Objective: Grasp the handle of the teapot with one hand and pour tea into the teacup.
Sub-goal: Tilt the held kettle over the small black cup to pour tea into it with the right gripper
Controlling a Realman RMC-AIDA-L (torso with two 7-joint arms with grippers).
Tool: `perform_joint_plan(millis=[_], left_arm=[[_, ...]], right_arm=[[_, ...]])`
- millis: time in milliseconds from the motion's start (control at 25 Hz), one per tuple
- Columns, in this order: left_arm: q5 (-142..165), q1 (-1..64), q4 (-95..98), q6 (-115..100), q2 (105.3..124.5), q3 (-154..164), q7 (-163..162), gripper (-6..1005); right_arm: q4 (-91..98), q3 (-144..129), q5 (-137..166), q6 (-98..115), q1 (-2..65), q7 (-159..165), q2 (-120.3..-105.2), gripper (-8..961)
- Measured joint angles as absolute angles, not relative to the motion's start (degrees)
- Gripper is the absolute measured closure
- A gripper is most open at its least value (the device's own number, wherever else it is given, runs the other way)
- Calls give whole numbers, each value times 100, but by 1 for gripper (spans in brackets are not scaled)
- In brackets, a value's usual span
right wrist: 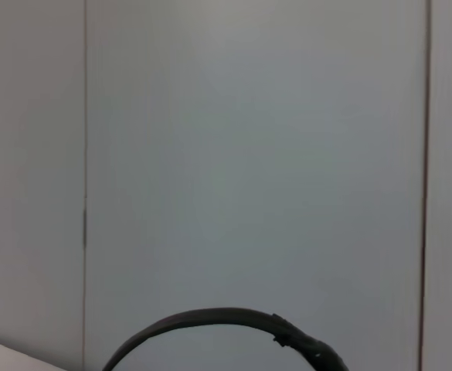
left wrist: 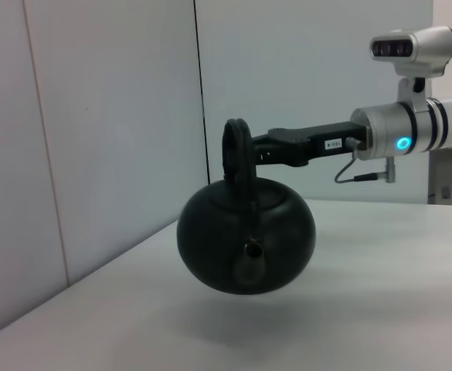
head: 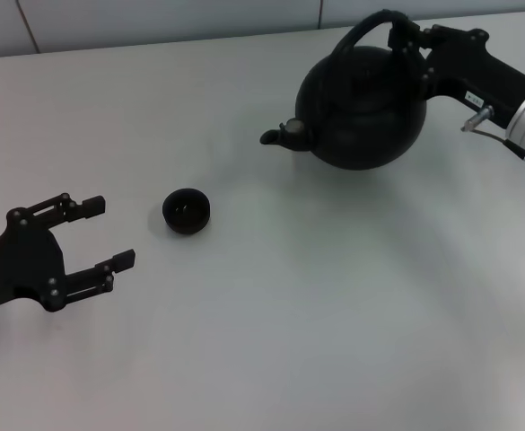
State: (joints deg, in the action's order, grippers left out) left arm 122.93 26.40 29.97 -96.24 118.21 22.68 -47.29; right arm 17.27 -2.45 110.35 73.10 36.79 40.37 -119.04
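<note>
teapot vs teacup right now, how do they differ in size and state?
Size: the round matte-black teapot is far bigger than the tiny black handleless teacup.
Support: the teapot hangs off the white table, held at its arched handle by the right gripper; the teacup sits on it, untouched.
Both are black and round.

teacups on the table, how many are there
1. The tiny round black handleless teacup stands on the white table, between the open left pincer and the big matte-black teapot, which the right pincer holds lifted by its arched handle.
</note>
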Motion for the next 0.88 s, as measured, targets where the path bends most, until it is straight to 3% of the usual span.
perform_joint_plan(millis=[880], left_arm=[[12285, 2531, 2984, -9615, 11821, 2268, -4703, 247]], right_arm=[[1767, -1040, 11027, 7004, 4147, 4043, -11903, 843]])
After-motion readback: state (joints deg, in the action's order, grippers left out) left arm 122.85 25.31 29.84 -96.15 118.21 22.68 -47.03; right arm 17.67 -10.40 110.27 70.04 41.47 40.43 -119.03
